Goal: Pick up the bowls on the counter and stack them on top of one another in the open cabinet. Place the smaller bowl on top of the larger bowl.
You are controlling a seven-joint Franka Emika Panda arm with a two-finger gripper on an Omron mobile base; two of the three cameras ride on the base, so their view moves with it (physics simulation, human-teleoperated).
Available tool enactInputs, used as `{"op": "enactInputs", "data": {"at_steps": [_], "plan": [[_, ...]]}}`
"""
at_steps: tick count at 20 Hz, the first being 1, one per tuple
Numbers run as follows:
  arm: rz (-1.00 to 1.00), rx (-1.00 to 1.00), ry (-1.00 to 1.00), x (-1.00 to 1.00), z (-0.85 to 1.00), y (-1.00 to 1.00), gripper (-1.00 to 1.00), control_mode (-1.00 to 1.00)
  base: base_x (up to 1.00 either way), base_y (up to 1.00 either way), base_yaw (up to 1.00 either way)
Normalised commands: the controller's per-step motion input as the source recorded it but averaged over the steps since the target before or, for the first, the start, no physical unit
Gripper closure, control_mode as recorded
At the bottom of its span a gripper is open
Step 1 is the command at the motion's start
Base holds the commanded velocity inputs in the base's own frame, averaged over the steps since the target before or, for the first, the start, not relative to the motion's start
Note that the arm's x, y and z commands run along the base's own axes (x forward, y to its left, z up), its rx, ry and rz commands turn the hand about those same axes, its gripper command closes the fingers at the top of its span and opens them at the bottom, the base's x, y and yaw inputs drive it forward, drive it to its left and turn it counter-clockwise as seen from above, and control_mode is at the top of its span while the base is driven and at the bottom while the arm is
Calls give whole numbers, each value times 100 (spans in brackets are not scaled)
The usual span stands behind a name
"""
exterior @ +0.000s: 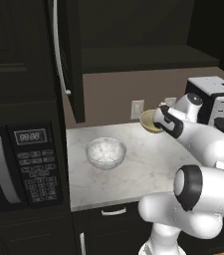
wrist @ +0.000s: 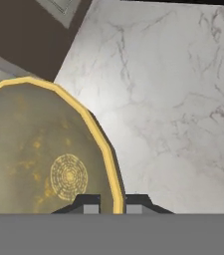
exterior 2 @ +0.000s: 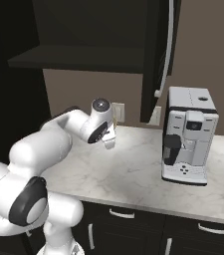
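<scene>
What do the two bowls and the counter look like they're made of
The larger bowl looks like clear, see-through glass, with a slightly glossy surface. The smaller bowl looks like glazed pottery: yellow rim, blotchy olive-tan inside, a ringed pattern at its centre. The counter looks like polished white marble with thin grey veins.

Counter [exterior: 148,169]: white marble look w/ faint grey veins, smooth, slight sheen. Larger bowl [exterior: 106,152]: clear greyish glass, see-through, looks shiny. Smaller bowl [wrist: 39,149]: yellow-tan glaze, mottled, bright yellow rim, ring pattern inside. Cabinet [exterior: 73,60]: dark, matt; handle [exterior: 58,50] silver metal, shiny. Coffee machine [exterior 2: 188,134]: white/grey plastic, smooth. Microwave [exterior: 19,167]: black, glossy front.
</scene>
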Motion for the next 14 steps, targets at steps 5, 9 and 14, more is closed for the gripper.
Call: {"op": "enactInputs", "data": {"at_steps": [5,9,14], "plan": [[27,0,0,-10,5,36,100,-100,0,0,0],[26,0,0,-13,2,40,100,-100,0,0,0],[25,0,0,-16,0,47,100,-100,0,0,0]]}}
